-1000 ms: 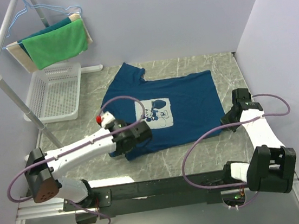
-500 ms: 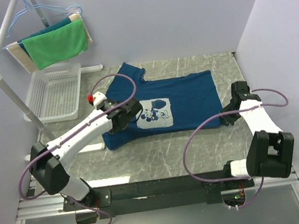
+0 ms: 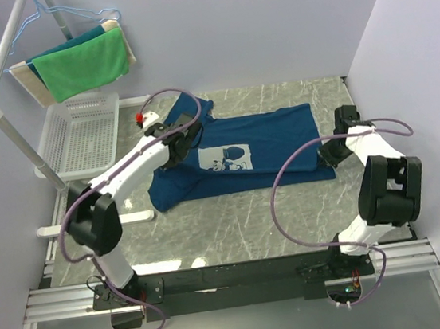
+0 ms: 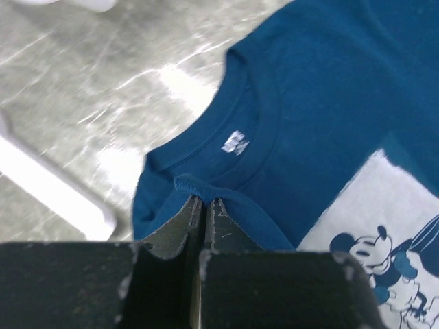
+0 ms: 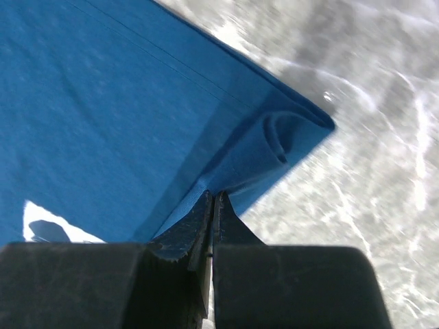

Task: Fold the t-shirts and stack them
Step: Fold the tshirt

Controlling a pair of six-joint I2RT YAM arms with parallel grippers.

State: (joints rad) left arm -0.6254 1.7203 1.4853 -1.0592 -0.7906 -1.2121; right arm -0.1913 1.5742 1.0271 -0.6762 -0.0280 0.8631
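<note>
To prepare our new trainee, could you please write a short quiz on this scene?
1. True or false: the left fingers and the right fingers each pinch the navy blue short-sleeved cotton t-shirt.
2. The left fingers grip nearest to: A the neckline, B the bottom hem, C the chest print?
3. What colour is the frontmost towel-like cloth hanging on the white rack?
Key: 1 true; 2 A; 3 green.
</note>
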